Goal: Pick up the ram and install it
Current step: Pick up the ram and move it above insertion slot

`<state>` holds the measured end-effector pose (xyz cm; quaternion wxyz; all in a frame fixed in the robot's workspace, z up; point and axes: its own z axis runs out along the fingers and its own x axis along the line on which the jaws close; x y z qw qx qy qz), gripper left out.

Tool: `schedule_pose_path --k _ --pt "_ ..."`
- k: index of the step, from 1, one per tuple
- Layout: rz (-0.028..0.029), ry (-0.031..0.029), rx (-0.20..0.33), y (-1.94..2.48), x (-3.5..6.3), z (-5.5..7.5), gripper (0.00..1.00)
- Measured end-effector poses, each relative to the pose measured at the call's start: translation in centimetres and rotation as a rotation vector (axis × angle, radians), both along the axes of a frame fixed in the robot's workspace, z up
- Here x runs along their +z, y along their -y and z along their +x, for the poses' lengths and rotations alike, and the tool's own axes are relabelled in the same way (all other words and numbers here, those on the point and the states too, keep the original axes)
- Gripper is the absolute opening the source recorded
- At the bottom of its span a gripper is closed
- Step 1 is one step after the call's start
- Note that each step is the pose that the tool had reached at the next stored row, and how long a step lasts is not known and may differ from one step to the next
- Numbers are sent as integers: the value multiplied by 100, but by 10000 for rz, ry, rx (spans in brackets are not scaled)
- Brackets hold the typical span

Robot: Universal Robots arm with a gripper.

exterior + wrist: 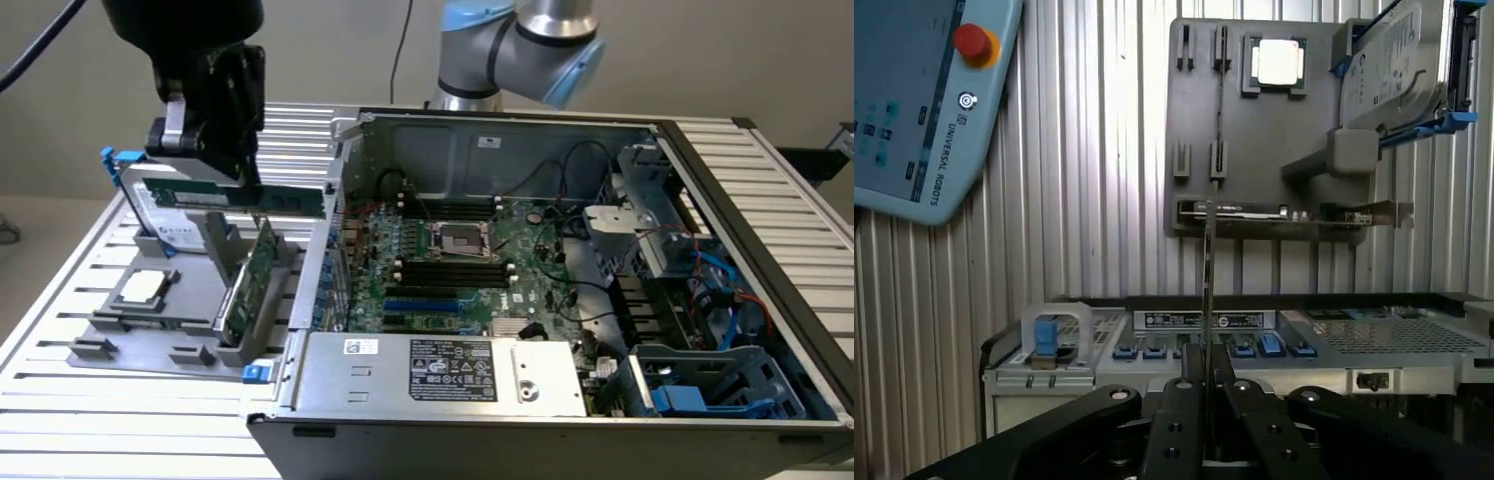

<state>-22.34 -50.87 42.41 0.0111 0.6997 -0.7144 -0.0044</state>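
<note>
hanging above the grey plastic parts tray (147, 330), the long thin green ram stick (287, 200) is held clamped in the black two-fingered gripper (230, 176), beside the open metal computer case (507, 150), on the exterior view's left.

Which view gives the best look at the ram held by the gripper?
The exterior view: the ram shows its long green side, clamped by the gripper above the grey fixture. The wrist view sees it edge-on, a thin line running out from between the fingers.
</note>
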Motion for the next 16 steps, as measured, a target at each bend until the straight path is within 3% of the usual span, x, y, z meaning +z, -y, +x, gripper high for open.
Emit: schedule_pose_path --k 8,16 --pt "-14 0 -1 -62 -4 360 14" --pt "-73 0 -1 -208 -33 652 14"
